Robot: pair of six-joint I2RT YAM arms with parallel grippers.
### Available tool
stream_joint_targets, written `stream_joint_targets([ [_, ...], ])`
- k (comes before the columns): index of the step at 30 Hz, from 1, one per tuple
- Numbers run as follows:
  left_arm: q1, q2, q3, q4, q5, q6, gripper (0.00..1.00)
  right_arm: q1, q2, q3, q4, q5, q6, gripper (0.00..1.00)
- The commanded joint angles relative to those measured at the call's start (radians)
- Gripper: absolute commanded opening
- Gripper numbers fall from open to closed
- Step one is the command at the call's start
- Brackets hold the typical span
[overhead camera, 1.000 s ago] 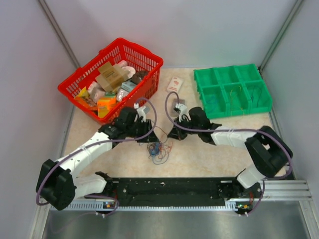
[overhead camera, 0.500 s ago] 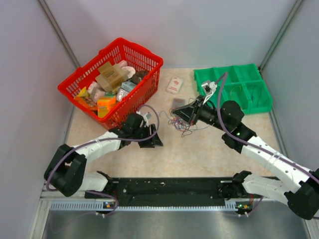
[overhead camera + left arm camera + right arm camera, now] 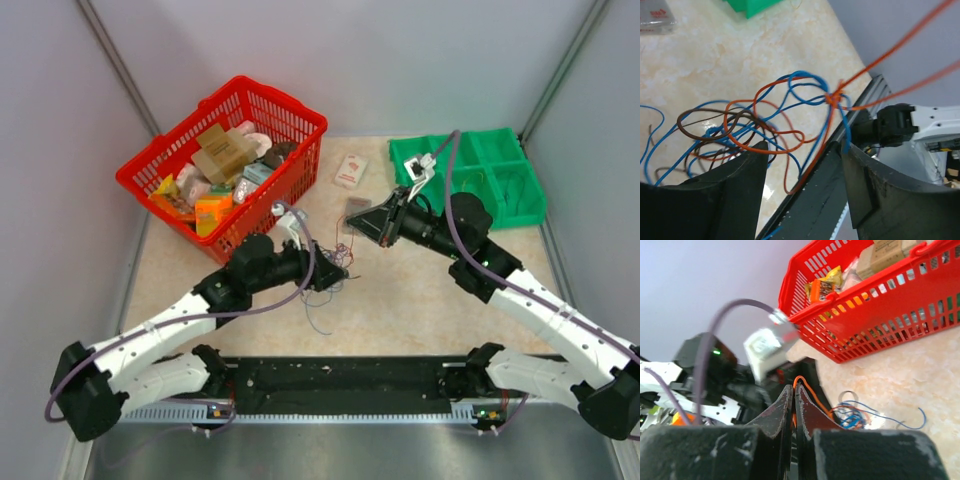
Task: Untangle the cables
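Note:
The cables [image 3: 337, 262] are a small tangle of thin blue, orange and brown wires hanging just above the table between my two grippers. My right gripper [image 3: 373, 226] is shut on an orange wire [image 3: 810, 388] that runs down to the tangle [image 3: 855, 416]. My left gripper [image 3: 327, 277] is at the tangle's left side. In the left wrist view its jaws [image 3: 805, 150] are wide apart, and loops of the cables [image 3: 765, 122] lie between and ahead of the fingers [image 3: 740, 190]. A blue strand brushes the right fingertip. An orange knot [image 3: 834, 97] joins two taut wires running up to the right.
A red basket [image 3: 300, 110] full of packets stands at the back left. A green compartment tray [image 3: 470, 215] is at the back right. Two small packets [image 3: 350, 170] lie between them. The black rail [image 3: 340, 375] runs along the near edge.
My right gripper carried the tangle almost straight up. My left gripper let go, opened wide and moved right to the tangle; a strand now trails toward the rail.

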Motion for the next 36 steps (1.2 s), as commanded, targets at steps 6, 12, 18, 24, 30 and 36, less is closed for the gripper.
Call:
stream_joint_targets([
  [6, -0.025, 0.201, 0.119, -0.155, -0.363, -0.012, 0.44, 0.059, -0.039, 0.145, 0.007, -0.017, 0.045, 0.0],
  [12, -0.021, 0.254, 0.107, -0.166, -0.367, -0.036, 0.13, 0.061, -0.082, 0.262, -0.099, 0.127, -0.023, 0.0],
  [18, 0.004, 0.219, -0.019, -0.153, -0.395, -0.09, 0.0, 0.062, -0.04, 0.491, -0.226, 0.23, -0.148, 0.0],
  [24, 0.005, -0.068, -0.206, 0.213, -0.052, 0.005, 0.57, 0.062, 0.006, 0.481, -0.222, 0.172, -0.123, 0.0],
  [30, 0.002, -0.19, -0.123, 0.174, -0.01, 0.086, 0.88, 0.061, 0.003, 0.47, -0.191, 0.134, -0.096, 0.0],
  [36, -0.008, -0.095, -0.014, 0.161, 0.073, 0.114, 0.76, 0.061, 0.018, 0.487, -0.186, 0.137, -0.088, 0.0],
])
